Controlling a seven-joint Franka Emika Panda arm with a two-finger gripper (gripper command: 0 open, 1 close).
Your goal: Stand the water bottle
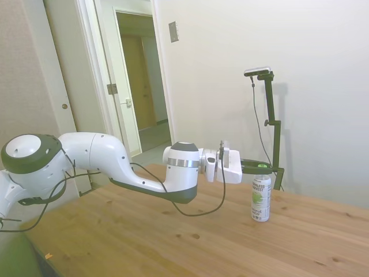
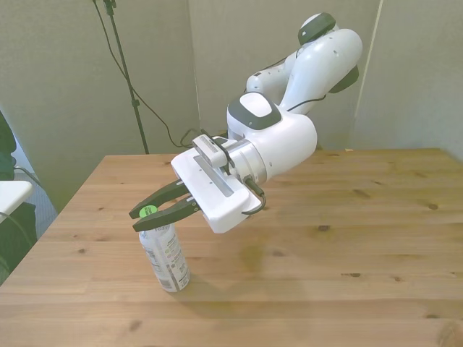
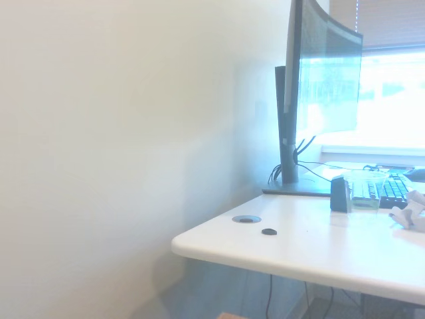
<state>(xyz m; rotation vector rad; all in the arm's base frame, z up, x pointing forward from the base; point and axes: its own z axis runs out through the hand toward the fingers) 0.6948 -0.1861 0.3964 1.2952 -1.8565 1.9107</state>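
Release stage: the small slim clear plastic water bottle (image 2: 166, 255) with green screw cap stands upright on the matte, knotty wooden table (image 2: 347, 238), toward the front view's left.

My two-finger gripper (image 2: 145, 215) lies horizontal, its dark fingers parted either side of the cap and, as far as I can judge, gripping nothing. Next I should back straight off without brushing the tall, narrow-based, tippy bottle.

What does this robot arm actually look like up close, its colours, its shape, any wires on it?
The arm is glossy white, built of rounded segments with dark grey caps and bands at the joints. A thin black cable loops loosely beneath it to the wrist. The gripper has a flat white rectangular body and two slim dark fingers.
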